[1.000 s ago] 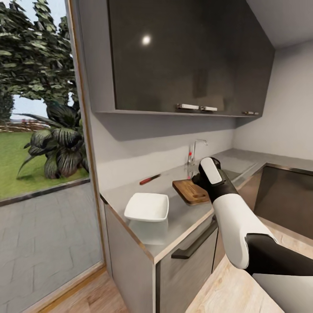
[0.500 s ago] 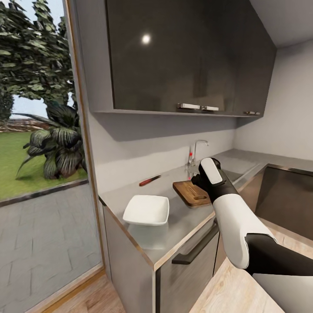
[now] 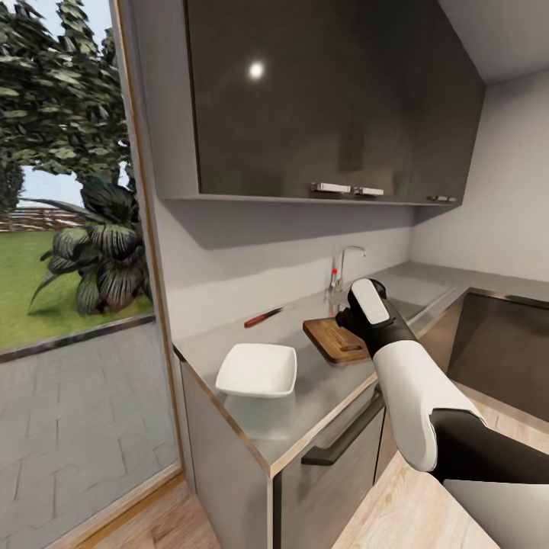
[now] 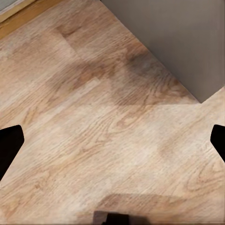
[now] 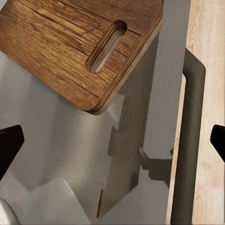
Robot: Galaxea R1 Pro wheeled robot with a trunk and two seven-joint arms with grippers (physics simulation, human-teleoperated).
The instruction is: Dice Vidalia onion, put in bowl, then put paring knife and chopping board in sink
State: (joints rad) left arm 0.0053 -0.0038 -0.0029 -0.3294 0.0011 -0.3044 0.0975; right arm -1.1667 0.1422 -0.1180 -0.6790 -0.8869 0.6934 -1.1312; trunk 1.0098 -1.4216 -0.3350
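The brown chopping board [image 3: 329, 337] lies on the grey countertop [image 3: 305, 396], right of the white bowl [image 3: 257, 370]. Near the back wall rests the red-handled paring knife [image 3: 263, 315]. My right arm [image 3: 396, 366] reaches over the board's near right corner. In the right wrist view the board [image 5: 70, 47] with its handle slot lies just ahead of my right gripper [image 5: 112, 143], which is open and empty above bare countertop [image 5: 61, 154]. The sink's chrome tap [image 3: 341, 263] rises behind the board; my arm hides the basin. The Vidalia onion is hidden. My left gripper [image 4: 112, 143] hangs open over the wood floor.
Dark wall cabinets [image 3: 328, 99] hang over the counter. A dark drawer handle [image 5: 187, 140] runs below the counter's front edge. A glass door [image 3: 69, 267] to the garden stands at the left. A grey cabinet side [image 4: 173, 37] is near the left gripper.
The head view has shifted very slightly. My right arm stays in almost the same place over the board, and nothing on the counter has moved.
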